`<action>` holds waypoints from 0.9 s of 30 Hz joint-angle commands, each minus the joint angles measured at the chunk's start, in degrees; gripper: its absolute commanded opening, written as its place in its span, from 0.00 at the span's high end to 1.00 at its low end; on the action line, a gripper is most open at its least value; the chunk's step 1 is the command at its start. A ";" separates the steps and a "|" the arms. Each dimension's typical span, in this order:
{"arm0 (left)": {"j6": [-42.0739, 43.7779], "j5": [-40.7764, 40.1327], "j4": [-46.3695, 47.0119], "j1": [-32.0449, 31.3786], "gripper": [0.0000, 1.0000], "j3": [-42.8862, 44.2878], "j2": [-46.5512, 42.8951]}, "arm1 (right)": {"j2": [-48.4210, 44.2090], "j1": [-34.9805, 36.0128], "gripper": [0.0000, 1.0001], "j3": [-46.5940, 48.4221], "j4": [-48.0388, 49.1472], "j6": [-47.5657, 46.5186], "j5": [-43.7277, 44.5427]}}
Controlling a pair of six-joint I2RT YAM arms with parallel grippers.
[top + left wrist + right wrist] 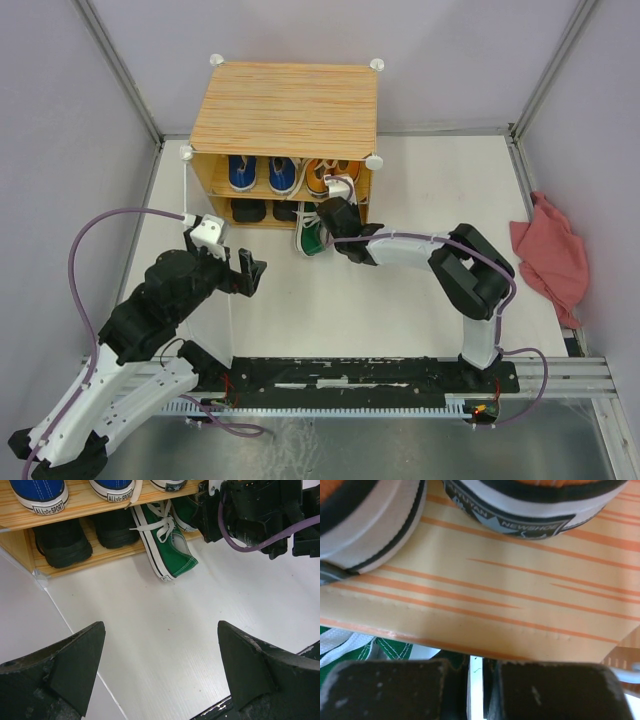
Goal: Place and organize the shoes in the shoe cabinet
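The shoe cabinet (285,105) stands at the back of the table. Blue sneakers (262,173) and orange sneakers (320,176) sit on its upper shelf (520,595), black boots (248,211) on the lower left. One green sneaker (312,238) lies tilted, half out of the lower right; it also shows in the left wrist view (167,545). My right gripper (335,215) is at the cabinet front, just under the upper shelf edge. Its jaws (476,690) are almost closed on a thin white and green edge of the second green sneaker (185,510). My left gripper (160,670) is open and empty above the table.
The cabinet's white door (25,630) stands open, running toward my left arm along its left side. A red cloth (550,255) lies at the right wall. Grey walls enclose the table on three sides.
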 commanded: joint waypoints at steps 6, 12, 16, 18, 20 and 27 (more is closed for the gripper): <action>2.18 -0.63 2.28 0.18 0.01 -0.11 0.03 | -1.52 -1.41 0.77 1.89 1.55 4.05 2.82; 2.15 -0.84 2.19 0.23 0.01 -0.01 0.01 | -3.68 -1.32 0.49 0.25 0.17 5.17 1.19; 2.11 -0.94 2.28 0.23 0.01 -0.12 0.17 | -6.95 -0.50 0.38 -0.83 -0.38 5.27 -1.49; 2.18 -0.86 2.28 0.23 0.01 -0.16 0.35 | -9.19 0.57 0.33 -1.40 -1.99 5.38 -1.81; 2.03 -0.77 2.28 0.23 0.01 -0.02 0.45 | -11.88 1.51 0.31 -1.82 -4.67 6.43 -3.00; 2.02 -1.20 2.38 0.23 0.01 -0.37 -0.23 | -19.93 2.93 0.30 -10.56 -5.33 23.07 -17.27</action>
